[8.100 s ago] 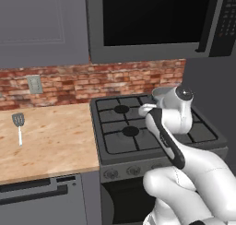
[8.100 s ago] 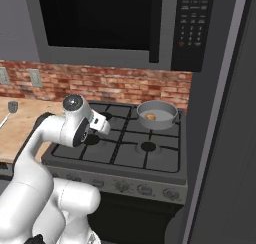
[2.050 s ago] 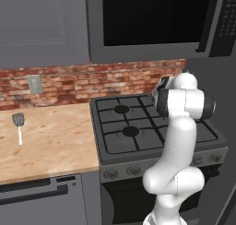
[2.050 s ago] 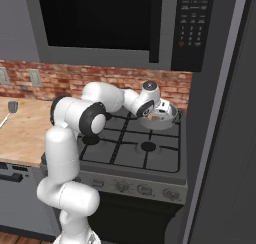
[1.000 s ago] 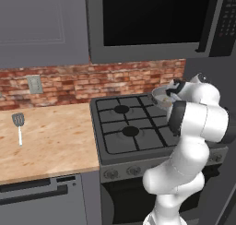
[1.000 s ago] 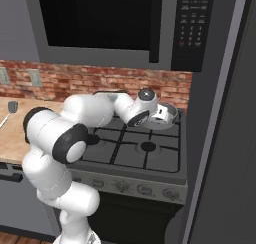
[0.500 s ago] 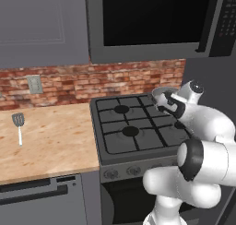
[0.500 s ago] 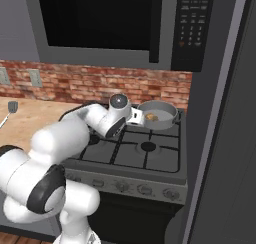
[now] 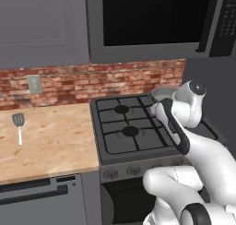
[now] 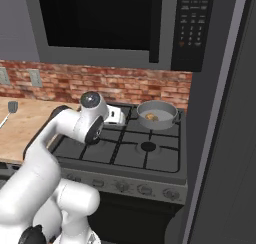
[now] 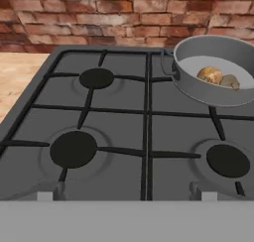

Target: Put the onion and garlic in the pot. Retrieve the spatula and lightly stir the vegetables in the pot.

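Two vegetables, the onion [image 11: 209,75] and the garlic [image 11: 229,81], are sitting touching in the pot [image 11: 198,92] at the stove's [image 11: 124,122] back right corner. My fingers are standing wide apart, gripping nothing. The spatula [image 9: 19,126] is lying near the worktop's [image 9: 50,141] left edge.

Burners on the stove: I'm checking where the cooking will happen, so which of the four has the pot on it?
The back right burner holds the pot; the other three burners are bare.
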